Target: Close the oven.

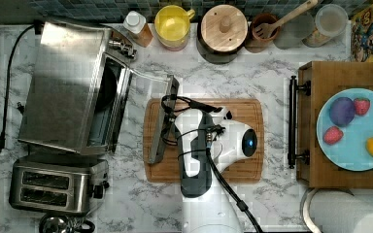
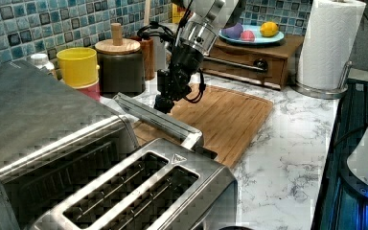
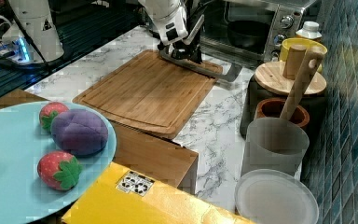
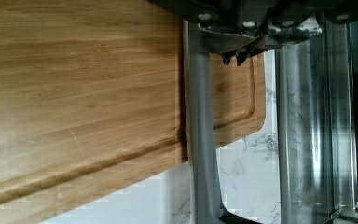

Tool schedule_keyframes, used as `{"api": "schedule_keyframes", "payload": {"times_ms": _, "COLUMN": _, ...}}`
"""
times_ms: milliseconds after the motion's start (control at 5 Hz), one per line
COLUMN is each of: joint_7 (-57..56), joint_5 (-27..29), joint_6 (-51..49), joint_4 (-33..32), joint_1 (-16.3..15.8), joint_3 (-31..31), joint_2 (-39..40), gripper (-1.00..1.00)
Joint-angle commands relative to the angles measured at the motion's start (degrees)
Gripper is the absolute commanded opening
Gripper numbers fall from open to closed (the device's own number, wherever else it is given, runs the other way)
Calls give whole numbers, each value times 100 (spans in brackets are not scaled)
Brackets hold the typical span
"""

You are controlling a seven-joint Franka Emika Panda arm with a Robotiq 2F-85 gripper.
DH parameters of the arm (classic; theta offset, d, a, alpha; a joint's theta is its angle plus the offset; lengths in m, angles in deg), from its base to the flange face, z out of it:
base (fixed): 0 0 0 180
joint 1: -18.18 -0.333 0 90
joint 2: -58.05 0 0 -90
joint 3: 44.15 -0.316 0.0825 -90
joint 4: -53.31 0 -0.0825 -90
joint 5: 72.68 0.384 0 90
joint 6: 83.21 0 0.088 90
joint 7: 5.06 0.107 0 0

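Presently, status by item:

Oven location: the large boxy brushed stainless-steel toaster oven sits on the white marble surface at the top view's left, above a smaller two-slot steel toaster.

Door position: the hinged glass door is lowered, roughly flat, with its free edge over the rectangular bamboo cutting board.

Handle axis: the metal bar handle runs top to bottom in the top view, parallel to the oven front.

End effector position: the black end effector is at the handle, on the door's outer edge; the oven cavity lies to the top view's left of it.

End effector state: the fingers are practically together, but cannot tell whether they clasp the bar; the wrist view shows the bar passing just beside the fingertips.

Judged next move: raise the free edge and swing it toward the cavity, about the hinge.

Appearance: flat reflective top, dark interior, silver knobs, black cord.
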Motion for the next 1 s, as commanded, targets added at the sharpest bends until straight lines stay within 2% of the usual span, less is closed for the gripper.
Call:
{"api": "schedule_keyframes", "payload": {"times_ms": 200, "joint_7": 122, "joint_5": 174, "joint_6": -414, "joint_4": 453, "joint_1": -343, "joint_3": -379, "joint_2": -751, "gripper": -100}}
{"api": "schedule_keyframes", "payload": {"times_ms": 400, "joint_7": 64, "joint_5": 242, "joint_6": -303, "joint_4": 465, "joint_1": -503, "joint_3": -521, "joint_2": -896, "gripper": -100}}
{"api": "schedule_keyframes", "payload": {"times_ms": 600, "joint_7": 400, "joint_5": -104, "joint_6": -4, "joint_4": 485, "joint_1": -761, "joint_3": -675, "joint_2": -1169, "gripper": -100}}
{"api": "schedule_keyframes", "payload": {"times_ms": 800, "joint_7": 1375, "joint_5": -1083, "joint_6": 199, "joint_4": 644, "joint_1": -902, "joint_3": -838, "joint_2": -1325, "gripper": -100}}
{"api": "schedule_keyframes", "payload": {"times_ms": 1000, "joint_7": 1497, "joint_5": -1193, "joint_6": 214, "joint_4": 712, "joint_1": -885, "joint_3": -983, "joint_2": -1495, "gripper": -100}}
